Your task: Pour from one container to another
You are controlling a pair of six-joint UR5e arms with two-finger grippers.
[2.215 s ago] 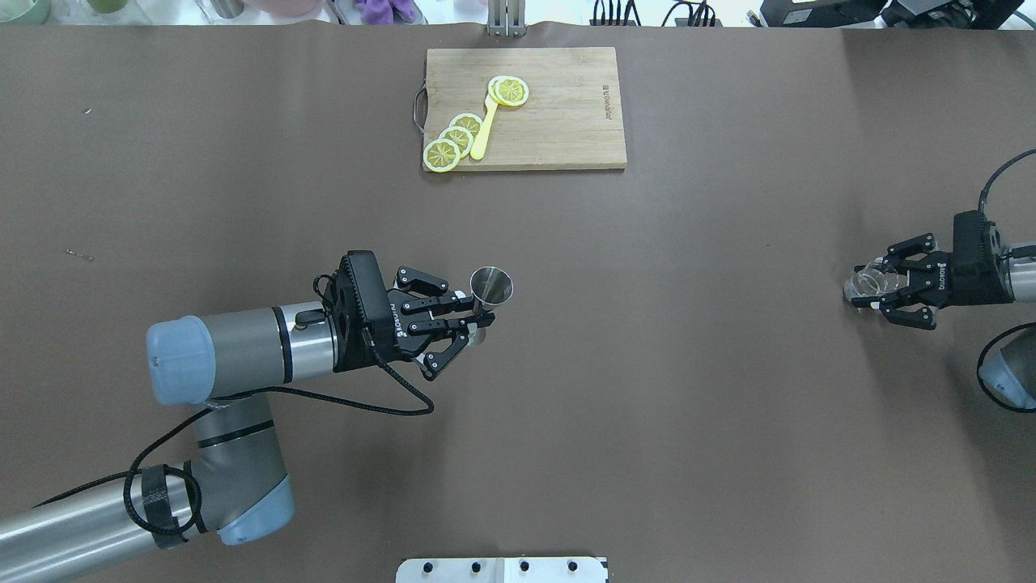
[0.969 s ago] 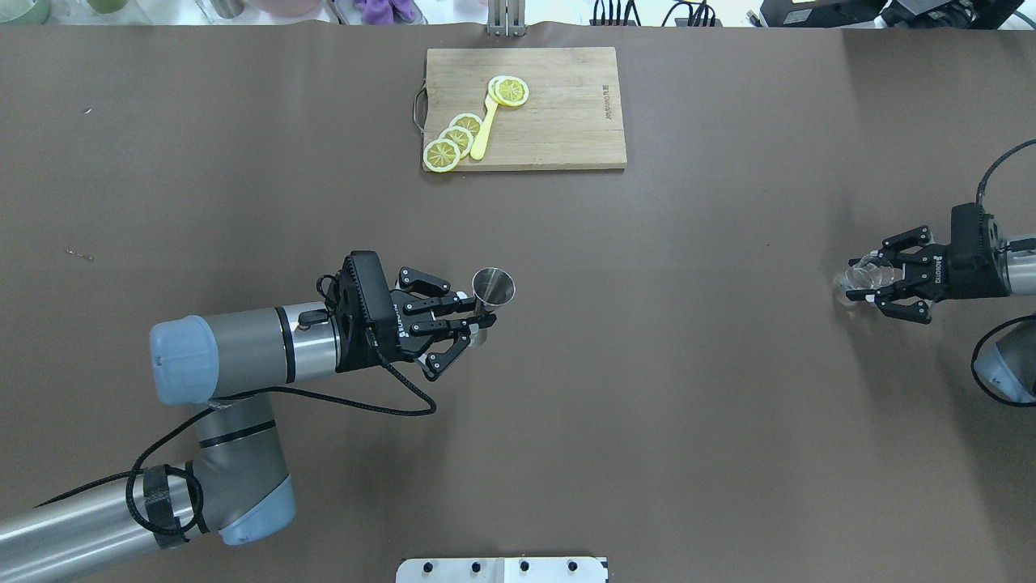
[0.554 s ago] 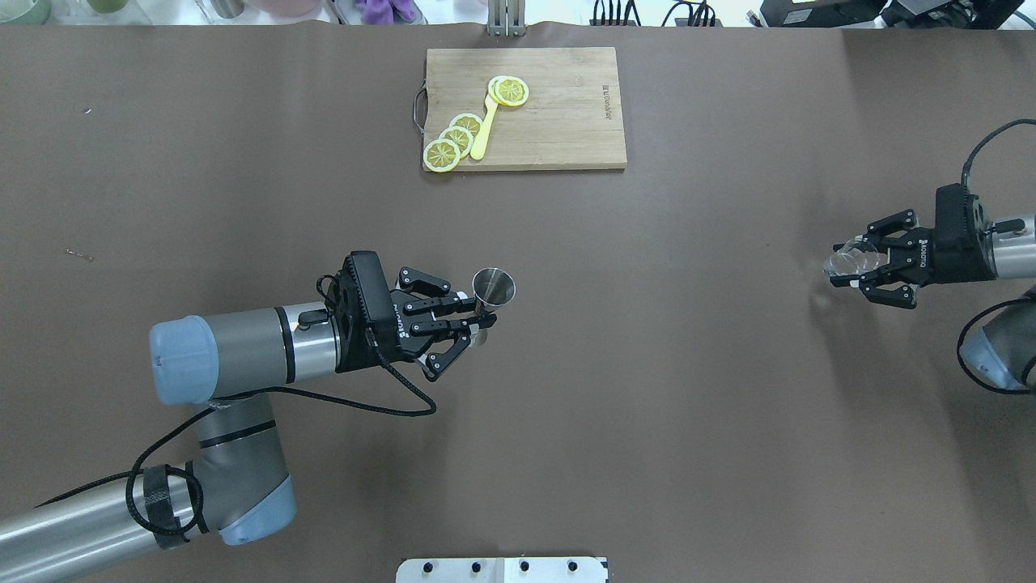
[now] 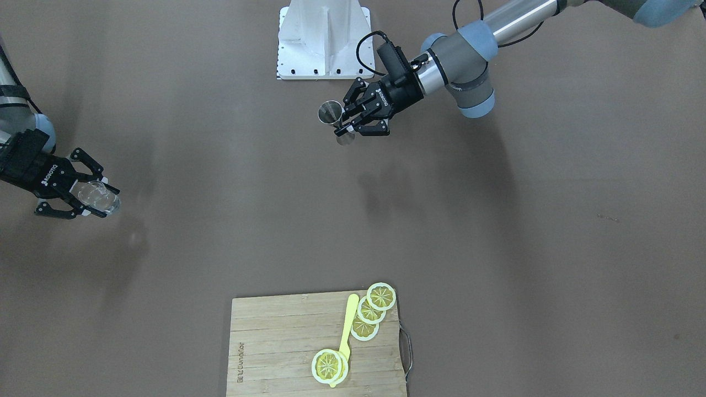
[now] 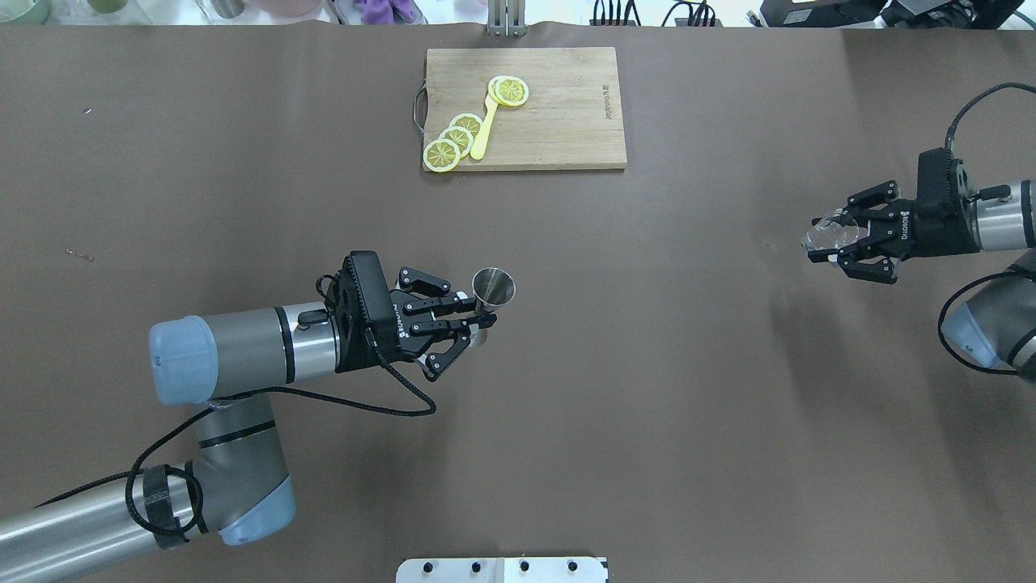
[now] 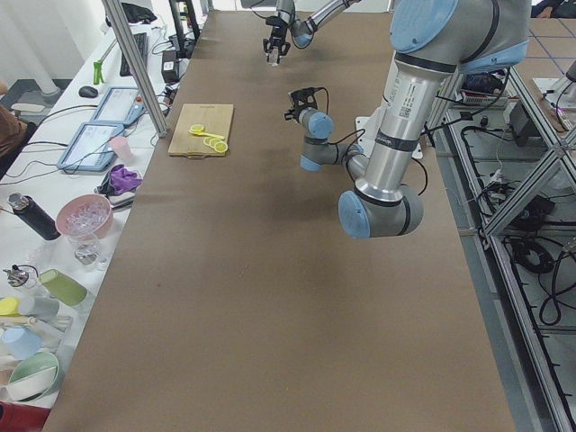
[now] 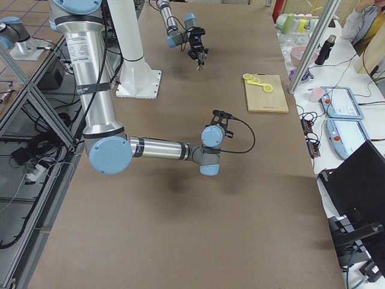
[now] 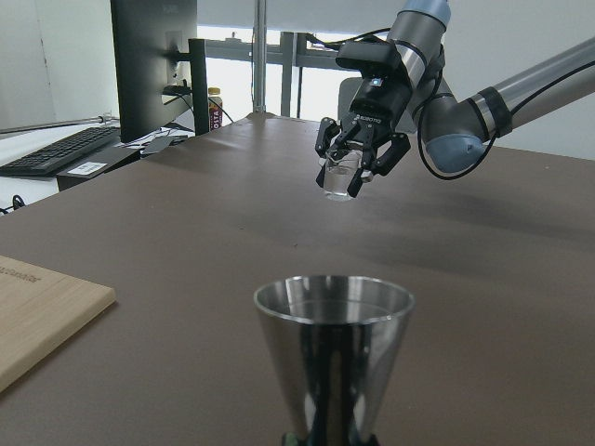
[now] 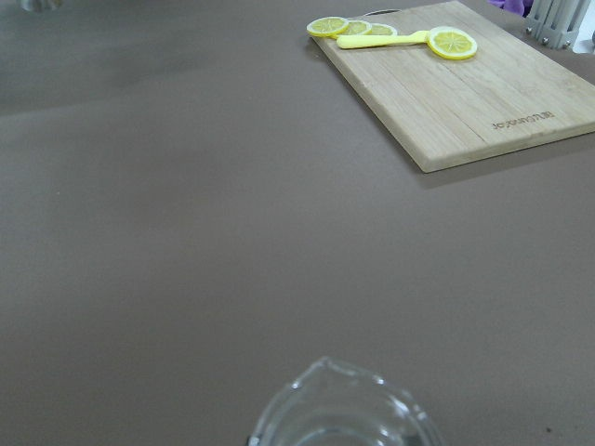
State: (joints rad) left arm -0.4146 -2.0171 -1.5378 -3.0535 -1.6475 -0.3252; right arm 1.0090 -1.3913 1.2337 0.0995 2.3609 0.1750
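A steel cone-shaped jigger (image 5: 493, 288) (image 4: 330, 112) (image 8: 333, 353) stands upright in the air over the table's middle, my left gripper (image 5: 479, 315) (image 4: 343, 122) shut on its waist. Far to the right, my right gripper (image 5: 825, 243) (image 4: 98, 199) is shut on a small clear glass (image 5: 823, 233) (image 4: 100, 197) (image 9: 339, 410), lifted above the brown table (image 5: 647, 364). In the left wrist view the glass (image 8: 338, 178) hangs in that gripper well beyond the jigger. The two containers are far apart.
A wooden cutting board (image 5: 558, 113) (image 4: 276, 342) (image 9: 483, 93) with lemon slices (image 5: 453, 138) and a yellow utensil (image 5: 484, 129) lies at the table's far middle. A white base plate (image 5: 502, 570) sits at the near edge. Bowls and cups line the bench beyond the table.
My right gripper has carried the glass up and away from me and slightly toward the middle. The left gripper and jigger have stayed still.
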